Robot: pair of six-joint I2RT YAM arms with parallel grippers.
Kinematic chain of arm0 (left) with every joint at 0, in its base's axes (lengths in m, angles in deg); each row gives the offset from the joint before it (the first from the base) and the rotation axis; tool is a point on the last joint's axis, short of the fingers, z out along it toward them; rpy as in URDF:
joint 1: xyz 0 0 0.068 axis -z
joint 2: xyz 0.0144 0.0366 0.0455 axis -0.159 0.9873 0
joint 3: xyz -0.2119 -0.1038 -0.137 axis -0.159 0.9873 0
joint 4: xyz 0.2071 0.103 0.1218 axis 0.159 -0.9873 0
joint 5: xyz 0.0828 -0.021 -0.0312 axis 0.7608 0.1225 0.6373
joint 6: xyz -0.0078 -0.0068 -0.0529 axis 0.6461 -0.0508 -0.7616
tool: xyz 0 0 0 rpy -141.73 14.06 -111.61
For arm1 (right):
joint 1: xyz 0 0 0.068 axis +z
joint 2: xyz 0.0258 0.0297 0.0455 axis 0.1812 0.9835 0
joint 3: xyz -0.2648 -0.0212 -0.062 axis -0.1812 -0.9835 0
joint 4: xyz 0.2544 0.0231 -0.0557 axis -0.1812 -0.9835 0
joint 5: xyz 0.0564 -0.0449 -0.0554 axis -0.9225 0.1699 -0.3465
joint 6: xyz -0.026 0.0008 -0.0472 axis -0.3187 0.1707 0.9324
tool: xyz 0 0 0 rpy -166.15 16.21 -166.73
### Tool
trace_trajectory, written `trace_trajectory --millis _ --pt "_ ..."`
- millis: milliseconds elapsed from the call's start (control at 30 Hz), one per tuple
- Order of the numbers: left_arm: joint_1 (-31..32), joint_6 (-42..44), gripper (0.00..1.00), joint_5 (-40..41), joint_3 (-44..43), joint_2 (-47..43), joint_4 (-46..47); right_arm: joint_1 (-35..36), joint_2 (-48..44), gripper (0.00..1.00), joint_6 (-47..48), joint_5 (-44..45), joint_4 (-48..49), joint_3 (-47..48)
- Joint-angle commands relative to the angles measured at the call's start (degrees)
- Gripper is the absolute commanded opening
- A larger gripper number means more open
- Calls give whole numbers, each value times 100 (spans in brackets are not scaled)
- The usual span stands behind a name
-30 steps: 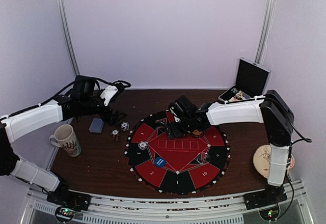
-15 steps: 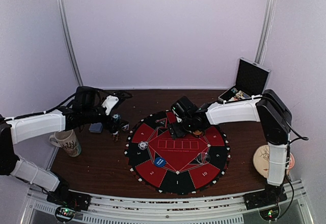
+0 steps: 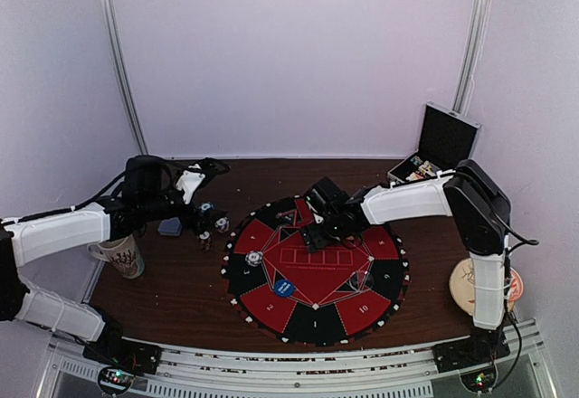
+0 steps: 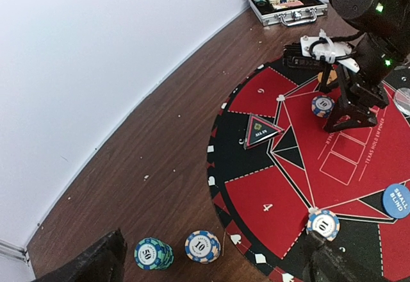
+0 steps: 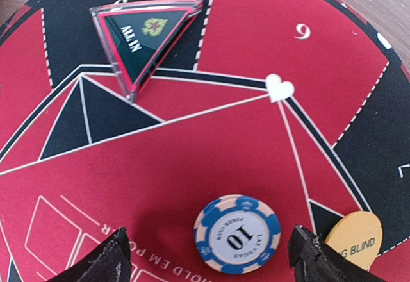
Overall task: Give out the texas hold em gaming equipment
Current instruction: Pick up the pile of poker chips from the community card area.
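Note:
A round red-and-black poker mat (image 3: 314, 271) lies mid-table. My right gripper (image 5: 208, 256) is open low over the mat's far part, its fingers either side of a blue "10" chip (image 5: 237, 232) lying flat and touching neither. An orange big-blind disc (image 5: 353, 236) sits just right of it. My left gripper (image 4: 211, 266) is open above a green "50" chip stack (image 4: 153, 254) and a blue "10" chip stack (image 4: 202, 246) on the wood left of the mat. Another "10" chip (image 4: 323, 223) and a blue small-blind disc (image 4: 397, 200) lie on the mat. A grey-blue card deck (image 3: 169, 227) lies beside the left arm.
A triangular all-in marker (image 5: 147, 35) lies on the mat's far left. A patterned mug (image 3: 118, 251) stands at the left under the left arm. An open silver-edged case (image 3: 434, 156) sits at the back right. A pale round plate (image 3: 472, 285) lies at the right edge.
My left gripper has swung down and toward the chip stacks beside the mat. My right gripper has shifted slightly nearer over the mat, and its jaws have narrowed a little.

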Motion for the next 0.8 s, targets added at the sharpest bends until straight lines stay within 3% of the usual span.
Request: trace_trajectory --millis 0,767 --pt "-33 -6 98 -57 62 -131 409 -103 44 85 -61 51 85 -59" --pt "-31 13 98 -31 106 -124 458 -112 220 73 1 -190 -57 -51"
